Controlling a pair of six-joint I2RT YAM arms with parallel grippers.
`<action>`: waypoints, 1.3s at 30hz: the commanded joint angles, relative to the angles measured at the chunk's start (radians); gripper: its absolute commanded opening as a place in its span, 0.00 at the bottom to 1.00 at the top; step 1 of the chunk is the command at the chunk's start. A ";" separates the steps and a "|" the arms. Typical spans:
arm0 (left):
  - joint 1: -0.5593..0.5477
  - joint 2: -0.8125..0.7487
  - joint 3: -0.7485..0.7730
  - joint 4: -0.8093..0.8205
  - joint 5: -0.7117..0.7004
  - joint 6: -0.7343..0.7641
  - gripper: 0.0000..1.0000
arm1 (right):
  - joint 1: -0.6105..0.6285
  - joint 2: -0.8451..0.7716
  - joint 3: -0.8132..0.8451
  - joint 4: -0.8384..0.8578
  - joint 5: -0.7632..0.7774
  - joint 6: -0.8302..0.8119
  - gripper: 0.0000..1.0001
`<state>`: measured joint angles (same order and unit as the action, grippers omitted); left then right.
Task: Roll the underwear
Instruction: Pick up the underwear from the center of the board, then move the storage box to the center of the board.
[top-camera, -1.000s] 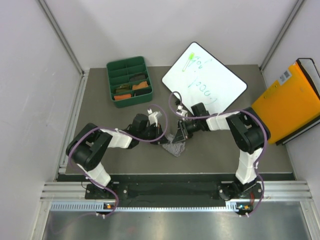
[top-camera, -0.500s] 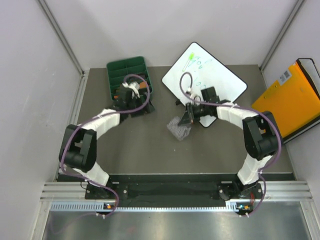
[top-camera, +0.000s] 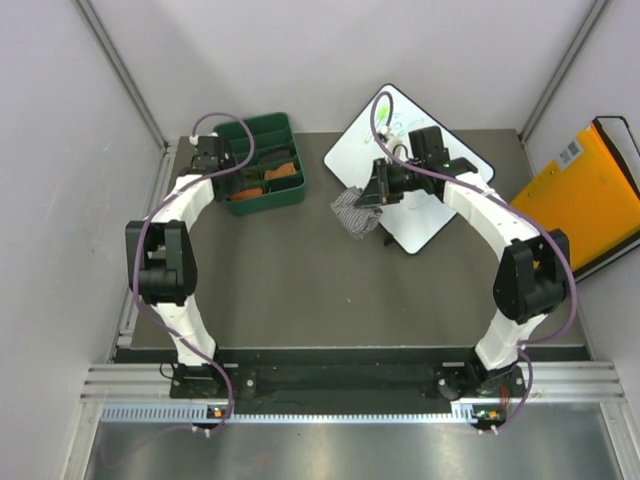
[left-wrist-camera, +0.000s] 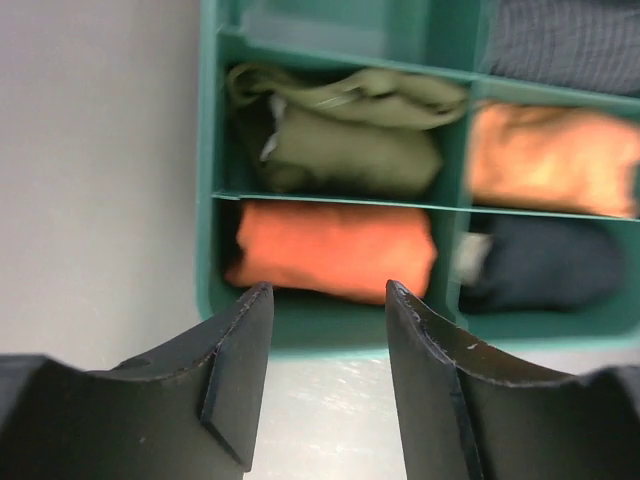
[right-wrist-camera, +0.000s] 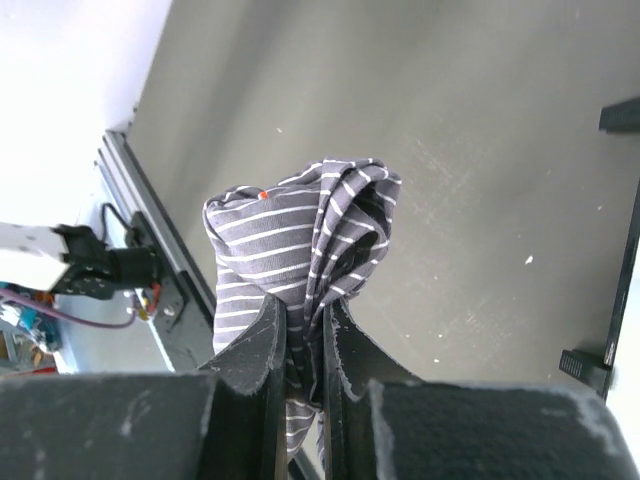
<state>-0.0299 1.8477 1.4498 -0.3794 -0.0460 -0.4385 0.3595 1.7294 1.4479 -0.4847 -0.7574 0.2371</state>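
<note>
The grey striped underwear (right-wrist-camera: 290, 250) hangs bunched from my right gripper (right-wrist-camera: 305, 310), which is shut on a fold of it. In the top view this underwear (top-camera: 350, 210) is lifted off the table beside the whiteboard, with the right gripper (top-camera: 374, 194) just right of it. My left gripper (left-wrist-camera: 328, 292) is open and empty, hovering over the left edge of the green tray (left-wrist-camera: 340, 328). The tray's compartments hold rolled underwear: an olive one (left-wrist-camera: 345, 150), an orange one (left-wrist-camera: 330, 250), a dark one (left-wrist-camera: 545, 265) and a fine-striped one (left-wrist-camera: 570, 40). In the top view the left gripper (top-camera: 218, 168) is at the tray's left side.
The green tray (top-camera: 266, 204) stands at the back left of the grey table. A whiteboard (top-camera: 445, 185) lies at the back centre-right under the right arm. An orange folder (top-camera: 580, 210) leans at the right edge. White walls close the sides.
The left arm swung from the table's middle back to the tray and its jaws opened. The right gripper lifted the striped underwear and carried it toward the whiteboard.
</note>
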 joint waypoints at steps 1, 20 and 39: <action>0.015 0.062 0.073 -0.062 -0.066 0.021 0.52 | 0.002 0.022 0.133 -0.120 -0.003 -0.001 0.00; 0.056 0.045 0.143 -0.098 -0.133 0.047 0.52 | 0.004 0.113 0.342 -0.242 -0.031 0.096 0.00; 0.062 0.140 0.116 -0.194 0.017 0.044 0.09 | 0.004 0.082 0.379 -0.299 -0.003 0.094 0.00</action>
<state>0.0380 1.9560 1.5543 -0.4870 -0.0921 -0.3923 0.3595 1.8423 1.7573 -0.7704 -0.7628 0.3340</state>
